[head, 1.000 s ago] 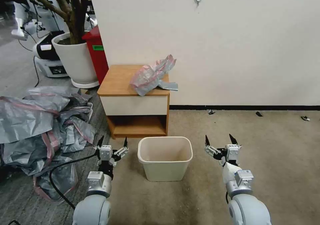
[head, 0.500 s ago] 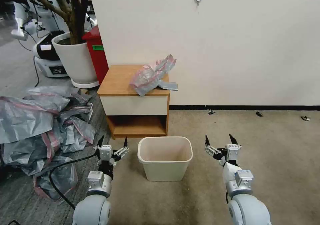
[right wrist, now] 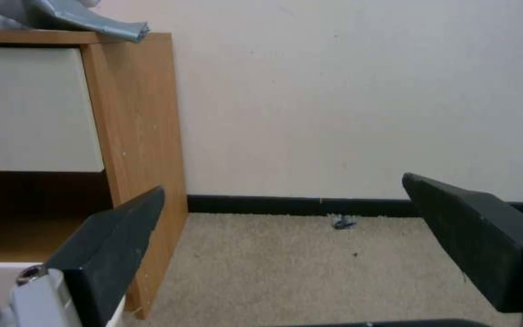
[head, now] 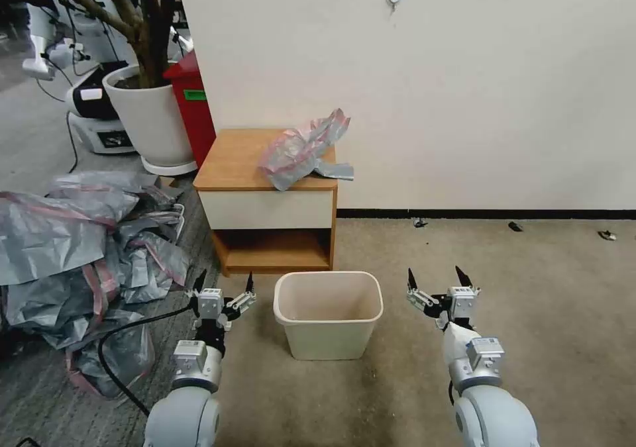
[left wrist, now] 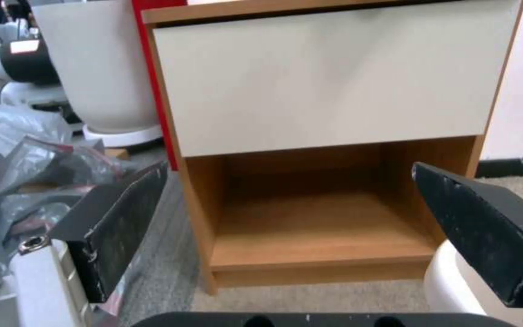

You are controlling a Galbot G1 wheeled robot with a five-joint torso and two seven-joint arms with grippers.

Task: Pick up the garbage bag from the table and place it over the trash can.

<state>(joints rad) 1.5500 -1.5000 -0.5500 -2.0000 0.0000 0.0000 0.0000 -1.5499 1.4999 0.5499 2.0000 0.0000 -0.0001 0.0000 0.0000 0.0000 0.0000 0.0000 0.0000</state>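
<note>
- Status across the last second: nothing has shifted in the head view; bag, bin, cabinet and both arms stand where they stood, so EARLIER comparison gives no motion and the pick-up has not begun.
- Garbage bag (head: 299,151): lies crumpled on the right part of the top of the table (head: 232,162), with one grey flap hanging past the right front corner. That flap also shows in the right wrist view (right wrist: 86,20).
- Trash can (head: 328,313): stands upright on the carpet just in front of the table, mouth open, apparently unlined; its interior floor is poorly seen.
- Left gripper (head: 224,283): held low, beside the trash can on its left, claw spread wide and holding nothing. Its wrist camera faces the drawer front and the shelf of the table (left wrist: 316,227).
- Right gripper (head: 435,277): held low to the right of the trash can, claw likewise spread and unloaded.
- Heap of grey bags (head: 73,235): lies on the floor to the left, apart from the task.
- Consequence: both arms are well below the table top, so either must rise and reach forward before any grasp.
</note>
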